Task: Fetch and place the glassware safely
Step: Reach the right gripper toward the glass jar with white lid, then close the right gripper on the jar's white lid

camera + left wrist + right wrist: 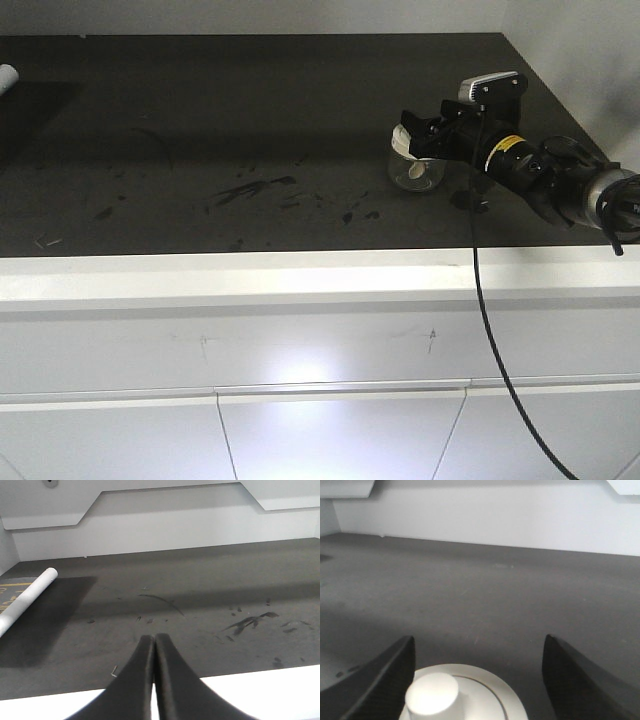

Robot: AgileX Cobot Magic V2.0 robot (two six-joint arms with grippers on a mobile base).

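Glassware (416, 172) stands upright, knob up, between spread right pincer (479, 640); left pincer (153, 638) closed.

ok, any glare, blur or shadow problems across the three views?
Front view: glare blooms on the white cabinet front; the jar is grainy, with soft edges. Left wrist view: fairly sharp, with a broad shadow beside the white tube. Right wrist view: the lid is out of focus and its knob is blown out.

Item count on and around the dark counter:
- one lidded glass jar (416, 172), right
- one white roll (28, 598), far left
- one black cable (487, 330)
- two grippers: right gripper (418, 143), left gripper (153, 638)
- three cabinet fronts (340, 432), near side
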